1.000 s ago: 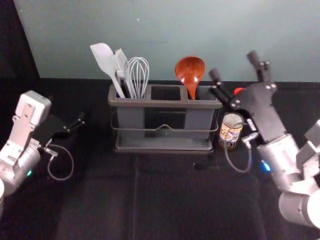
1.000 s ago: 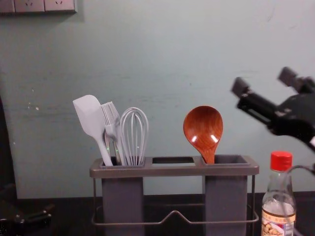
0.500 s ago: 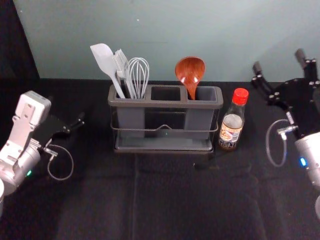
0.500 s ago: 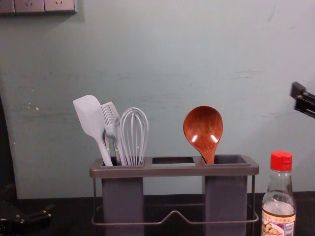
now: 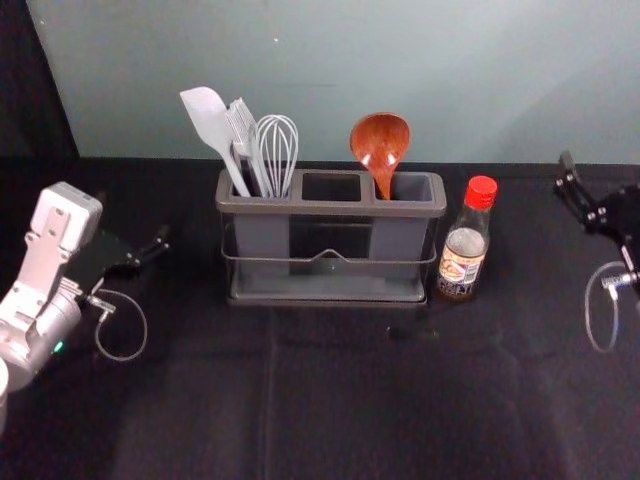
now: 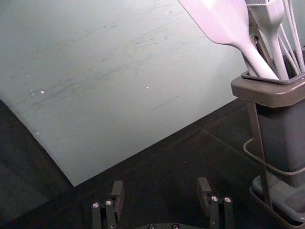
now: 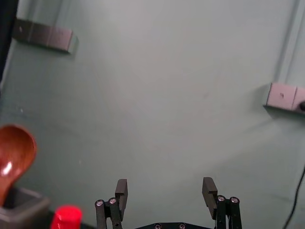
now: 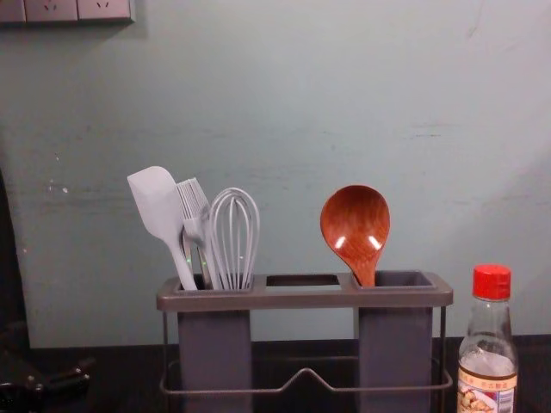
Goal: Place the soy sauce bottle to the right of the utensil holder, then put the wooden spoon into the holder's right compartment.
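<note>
The black left gripper [image 6: 160,188] and right gripper [image 7: 165,186] are hanging open and empty at either side, likely because the brown wooden spoon [image 5: 380,140] is leaning in the grey plastic holder's [image 5: 330,208] right compartment [image 5: 393,240], the red-capped glass bottle [image 5: 463,255] standing just right.

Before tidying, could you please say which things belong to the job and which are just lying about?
Job:
grey rectangular utensil holder
red-capped glass soy sauce bottle, right of holder
brown wooden spoon, in right compartment
open right gripper, at right

Merely there:
pale flat spatula, bristled brush and looped whisk, in left compartment
idle left gripper
</note>
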You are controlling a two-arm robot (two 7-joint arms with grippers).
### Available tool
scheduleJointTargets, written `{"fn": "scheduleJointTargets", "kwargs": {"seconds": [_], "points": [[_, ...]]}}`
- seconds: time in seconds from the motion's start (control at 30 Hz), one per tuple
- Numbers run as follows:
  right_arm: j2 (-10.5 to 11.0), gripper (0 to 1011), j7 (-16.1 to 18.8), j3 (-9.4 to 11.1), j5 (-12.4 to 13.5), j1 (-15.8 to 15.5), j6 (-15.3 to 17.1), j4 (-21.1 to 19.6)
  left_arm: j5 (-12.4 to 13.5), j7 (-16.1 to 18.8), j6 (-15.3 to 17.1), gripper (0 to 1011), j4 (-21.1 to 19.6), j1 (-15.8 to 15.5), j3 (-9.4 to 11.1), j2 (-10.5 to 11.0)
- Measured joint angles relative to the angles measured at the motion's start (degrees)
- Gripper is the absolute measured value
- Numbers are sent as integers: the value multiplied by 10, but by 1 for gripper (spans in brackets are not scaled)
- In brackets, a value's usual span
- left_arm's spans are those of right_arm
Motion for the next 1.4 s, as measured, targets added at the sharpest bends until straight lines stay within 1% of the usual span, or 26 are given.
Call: {"fn": "scheduleJointTargets", "kwargs": {"seconds": [0.07,0.13,0.23,0.33,0.37,0.43,0.53,0.57,0.63,0.67,0.83,1.0,1.2,1.4], "points": [[0,1004,0,3,0,-3,2,4,0,0,0,1005,0,0,0,0],[1,1004,1,5,1,-7,13,10,0,0,0,1005,0,0,0,0],[4,1004,5,5,-1,-13,41,19,0,0,0,1005,0,0,0,0],[7,1004,7,3,-6,-14,56,25,0,0,0,1005,0,0,0,0],[10,1004,7,-1,-12,-14,65,30,0,0,0,1005,0,0,0,0],[11,1004,7,-5,-16,-13,73,34,0,0,0,1005,0,0,0,0],[15,1004,7,-13,-26,-11,92,42,0,0,0,1005,0,0,0,0],[17,1004,7,-17,-32,-8,105,44,0,0,0,1005,0,0,0,0],[18,1004,7,-21,-38,-5,122,44,0,0,0,1005,0,0,0,0],[19,1004,6,-25,-42,0,138,43,0,0,0,1005,0,0,0,0],[17,1004,-4,-35,-56,14,175,39,0,0,0,1005,0,0,0,0],[12,1004,-16,-40,-63,30,178,43,0,0,0,1005,0,0,0,0],[9,1004,-20,-48,-71,52,183,56,0,0,0,1005,0,0,0,0],[3,1004,-19,-58,-71,92,190,92,0,0,0,1005,0,0,0,0]]}}
